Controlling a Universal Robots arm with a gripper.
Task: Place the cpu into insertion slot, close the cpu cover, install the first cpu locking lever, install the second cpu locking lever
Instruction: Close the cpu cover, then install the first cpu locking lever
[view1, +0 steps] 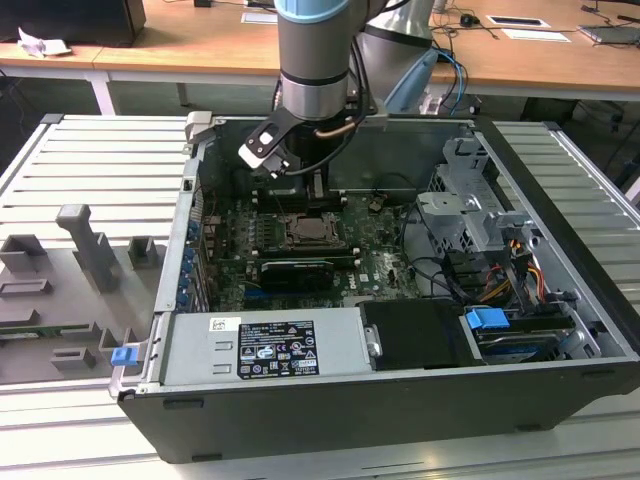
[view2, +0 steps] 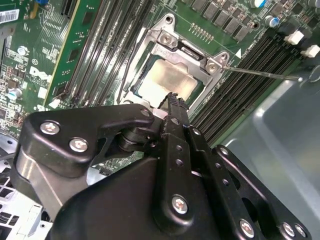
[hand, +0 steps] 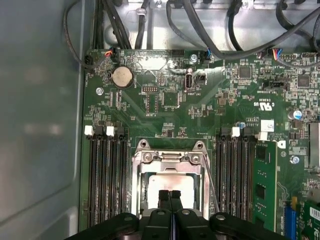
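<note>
One open case (view1: 400, 410), one arm (view1: 315, 60) reaching in. One green board (hand: 165, 100). One PSU (view1: 345, 352), one big printed label (view1: 272, 350), text too small. Claw (hand: 170, 194) closed, empty, tips at cpu edge, contact unclear. One cover (hand: 167, 159) down over socket. One cpu (hand: 170, 181) seated, showing through cover opening. One thin lever (view2: 260, 73) sticking out sideways. One coin cell (hand: 121, 77).

Directly under the tool (hand: 170, 196): the cpu (hand: 170, 181), seated in its socket on the motherboard (hand: 165, 100), ringed by the cpu cover (hand: 169, 161). Flanking the tool on both sides: memory slots (hand: 107, 175). Between the cover and one bank, just beside the tool: a thin lever (hand: 212, 182). All around the tool: the open case (view1: 400, 400), lying on the slatted metal table.
</note>
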